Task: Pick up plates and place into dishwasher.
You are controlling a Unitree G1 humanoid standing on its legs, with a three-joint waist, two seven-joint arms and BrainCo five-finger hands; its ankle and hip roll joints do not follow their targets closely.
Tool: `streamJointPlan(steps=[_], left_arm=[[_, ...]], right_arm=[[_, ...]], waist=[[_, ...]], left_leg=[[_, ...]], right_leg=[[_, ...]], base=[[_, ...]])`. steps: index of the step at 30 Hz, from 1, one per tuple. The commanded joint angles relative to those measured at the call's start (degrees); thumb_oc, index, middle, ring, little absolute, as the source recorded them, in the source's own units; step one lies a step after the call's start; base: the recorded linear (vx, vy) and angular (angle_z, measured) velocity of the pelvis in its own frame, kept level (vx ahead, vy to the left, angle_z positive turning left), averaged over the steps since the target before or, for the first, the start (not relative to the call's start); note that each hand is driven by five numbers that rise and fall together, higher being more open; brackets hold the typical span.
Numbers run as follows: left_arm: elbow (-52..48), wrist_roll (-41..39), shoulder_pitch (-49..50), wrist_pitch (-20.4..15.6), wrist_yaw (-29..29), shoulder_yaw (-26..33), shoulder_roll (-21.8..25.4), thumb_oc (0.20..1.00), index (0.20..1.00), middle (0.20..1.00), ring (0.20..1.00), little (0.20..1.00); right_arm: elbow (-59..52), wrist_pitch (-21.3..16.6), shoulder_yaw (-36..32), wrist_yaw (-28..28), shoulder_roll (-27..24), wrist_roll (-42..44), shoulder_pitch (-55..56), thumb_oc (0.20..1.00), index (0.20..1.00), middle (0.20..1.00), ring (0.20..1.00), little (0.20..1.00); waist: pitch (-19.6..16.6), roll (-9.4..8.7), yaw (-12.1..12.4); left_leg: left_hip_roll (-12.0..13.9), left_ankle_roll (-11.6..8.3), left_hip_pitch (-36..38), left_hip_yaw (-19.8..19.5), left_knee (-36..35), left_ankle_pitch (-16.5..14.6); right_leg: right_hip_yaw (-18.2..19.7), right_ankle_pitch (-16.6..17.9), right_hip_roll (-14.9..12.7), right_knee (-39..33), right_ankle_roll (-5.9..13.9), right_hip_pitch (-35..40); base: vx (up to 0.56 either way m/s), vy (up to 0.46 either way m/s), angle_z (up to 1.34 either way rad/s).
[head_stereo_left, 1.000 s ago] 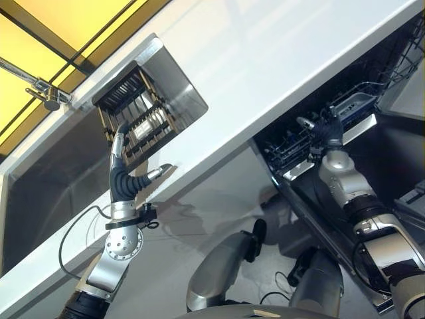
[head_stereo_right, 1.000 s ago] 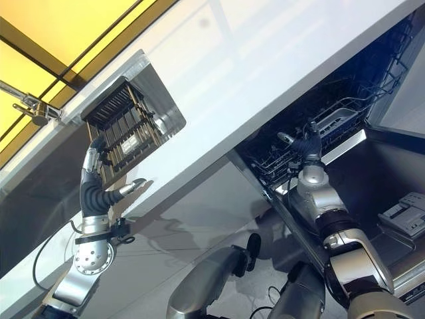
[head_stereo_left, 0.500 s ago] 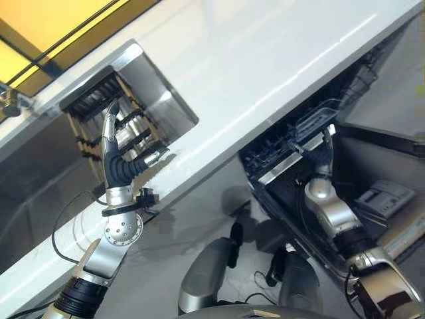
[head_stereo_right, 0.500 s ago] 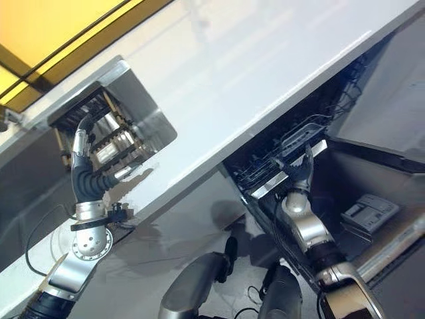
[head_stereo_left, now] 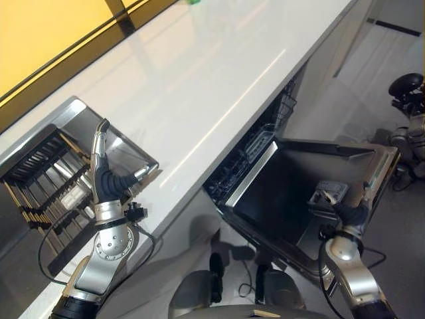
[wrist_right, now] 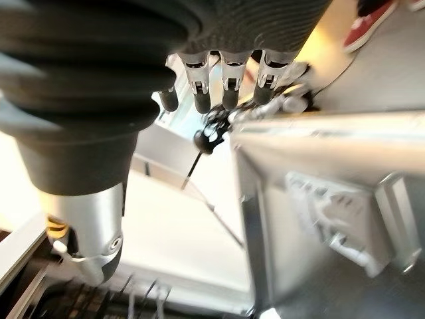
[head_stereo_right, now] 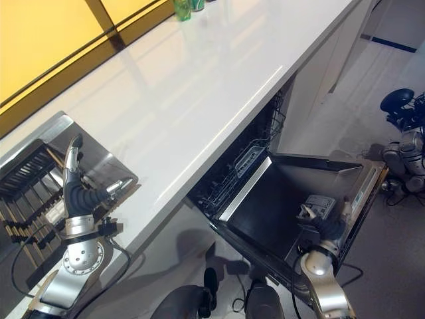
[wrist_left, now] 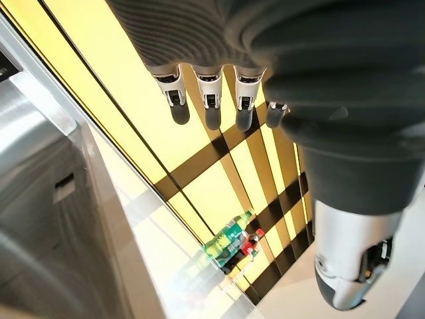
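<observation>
the left hand (head_stereo_left: pixel 105 178) is raised with fingers straight, empty, over the bare end of the sink, beside the rack (head_stereo_left: pixel 41 178). the right hand (head_stereo_left: pixel 350 211), fingers relaxed and empty, is moving over the dishwasher door (head_stereo_left: pixel 285 193).

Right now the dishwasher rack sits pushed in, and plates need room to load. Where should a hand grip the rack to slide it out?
Probably the front top wire of the rack, reached from the front, over the lowered door. That edge faces the opening; the counter covers the rest. The right hand, at the door's outer edge, is nearer.
</observation>
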Motion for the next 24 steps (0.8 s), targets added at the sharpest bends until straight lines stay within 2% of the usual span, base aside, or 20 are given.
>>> streamJointPlan(steps=[1,4,5,10,11,13,15,17,18,21,24], left_arm=[[-2.02,1.83,1.42,-3.47,1.0,4.13,-0.89,1.0,1.0,1.0,1.0,1.0],[-1.3,1.28,1.84,-3.93,1.96,4.11,-1.47,1.0,1.0,1.0,1.0,1.0],[-1.04,0.99,1.91,-4.02,2.88,3.77,-1.63,1.0,1.0,1.0,1.0,1.0],[1.07,-0.08,1.38,-5.07,5.98,2.11,-2.48,1.0,1.0,1.0,1.0,1.0],[1.21,-0.24,1.37,-5.19,6.59,2.04,-2.4,1.0,1.0,1.0,1.0,1.0],[1.57,0.26,1.01,-5.1,7.74,1.45,-2.87,1.0,1.0,1.0,1.0,1.0],[0.81,0.24,1.43,-4.14,8.67,1.54,-2.74,1.0,1.0,1.0,1.0,1.0],[0.58,0.84,1.28,-3.86,10.01,1.32,-2.68,1.0,1.0,1.0,1.0,1.0],[0.9,1.17,-0.3,-3.94,11.0,0.63,-2.23,1.0,1.0,1.0,1.0,1.0],[0.71,0.54,-5.21,-1.28,11.06,-1.24,-1.02,1.0,1.0,1.0,1.0,1.0],[0.51,-0.3,-9.06,1.83,10.35,-3.0,-0.88,1.0,1.0,1.0,1.0,1.0]], right_arm=[[-5.39,-3.9,-1.51,0.29,-2.02,-0.68,3.34,1.0,1.0,1.0,1.0,1.0],[-5.74,-5.98,-2.85,-0.3,-2.55,0.22,6.74,1.0,1.0,1.0,1.0,1.0],[-5.69,-7.76,-3.5,-1.0,-2.87,0.7,8.27,1.0,1.0,1.0,1.0,1.0],[-1.28,-13.15,-4.55,-2.81,-2.09,7.77,11.44,1.0,1.0,1.0,1.0,1.0],[0.8,-13.98,-4.36,-2.41,-1.31,11.75,11.61,1.0,1.0,1.0,1.0,1.0],[6.51,-16.52,-4.25,-2.59,0.56,13.77,11.15,1.0,1.0,1.0,1.0,1.0],[8.52,-16.67,-3.5,-1.53,0.6,15.6,10.43,1.0,1.0,1.0,1.0,1.0],[11.39,-17.36,-2.66,0.43,2.27,24.68,8.87,1.0,1.0,1.0,1.0,1.0],[15.51,-19.48,-2.29,3.0,4.18,33.88,6.81,1.0,1.0,1.0,1.0,1.0],[22.06,-22.65,-1.4,10.05,7.15,49.03,1.9,1.0,1.0,1.0,1.0,1.0],[23.83,-26.06,0.68,15.04,8.41,58.14,-2.59,1.0,1.0,1.0,1.0,1.0]], waist=[[-2.83,0.06,-2.24],[-2.59,0.98,-3.96],[-2.31,1.44,-4.86],[-0.51,2.6,-7.34],[-0.13,2.45,-7.49],[1.32,2.04,-7.56],[2.21,2.01,-6.94],[3.05,2.14,-6.41],[4.32,2.33,-6.3],[6.57,2.71,-5.6],[8.09,3.69,-5.0]], left_leg=[[1.82,0.45,-1.66,1.22,-0.51,-0.06],[2.07,0.18,-1.48,1.89,-0.73,0.13],[2.22,0.08,-1.72,2.16,-0.38,0.06],[2.51,-0.27,-4.29,2.23,3.03,-0.41],[2.3,-0.23,-5.12,1.67,4.44,-0.94],[2.05,-0.1,-7.7,-0.53,8.8,-1.77],[1.47,0.17,-9.72,-3.31,11.16,-2.25],[1.12,0.73,-11.27,-3.8,12.33,-3.27],[1.3,1.09,-13.5,-2.77,14.06,-3.69],[-0.53,1.63,-19.26,-2.43,20.49,-5.48],[-2.36,2.33,-24.04,-1.98,26.17,-7.37]], right_leg=[[5.12,6.72,-1.24,-6.4,3.16,0.39],[6.52,6.42,-0.95,-5.73,3.14,-0.64],[7.27,6.15,-0.77,-5.17,2.96,-1.34],[10.43,5.87,-0.28,-2.59,2.38,-5.46],[11.11,5.88,-0.25,-2.22,2.25,-6.2],[12.7,5.79,-0.07,-0.57,1.64,-7.67],[14.12,5.35,0.82,1.71,1.09,-9.77],[14.57,4.39,1.18,5.09,0.82,-12.78],[14.0,3.51,0.78,7.9,0.37,-15.18],[13.27,1.48,0.03,14.92,-0.66,-20.1],[13.05,-0.19,-0.47,21.81,-1.35,-25.38]], base=[[-0.06,0.008,-0.19],[-0.08,0.034,-0.27],[-0.1,0.05,-0.32],[-0.14,0.043,-0.39],[-0.11,0.007,-0.46],[-0.08,0.008,-0.31],[-0.05,0.058,-0.37],[-0.13,0.091,-0.65],[-0.21,0.079,-0.54],[-0.15,0.08,-0.03],[-0.08,0.098,0.18]])
